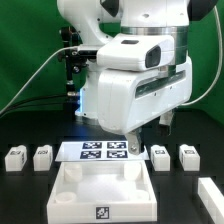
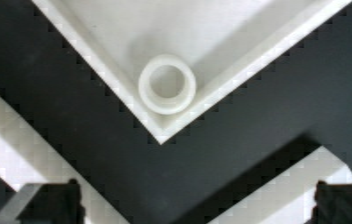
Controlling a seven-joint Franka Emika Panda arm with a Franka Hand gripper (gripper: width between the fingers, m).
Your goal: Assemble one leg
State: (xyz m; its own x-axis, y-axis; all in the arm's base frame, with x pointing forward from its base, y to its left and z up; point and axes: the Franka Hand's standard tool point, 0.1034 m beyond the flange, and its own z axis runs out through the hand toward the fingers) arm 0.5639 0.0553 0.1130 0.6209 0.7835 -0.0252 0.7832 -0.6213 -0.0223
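Note:
Several small white legs with tag markers stand on the black table in the exterior view: two at the exterior view's left (image 1: 15, 157) (image 1: 42, 156) and two at its right (image 1: 160, 156) (image 1: 188, 155). My gripper (image 1: 136, 142) hangs over the near right corner of the large white square panel (image 1: 70, 190). In the wrist view the gripper (image 2: 198, 208) is open and empty, with its dark fingertips (image 2: 48, 205) wide apart. Below them lies a corner of the panel (image 2: 244, 40) with a round socket (image 2: 168, 85). No leg shows in the wrist view.
The marker board (image 1: 100, 151) with its black tags lies behind the panel, between the legs. The arm's bulky white body fills the middle of the exterior view. A green backdrop and cables stand behind it.

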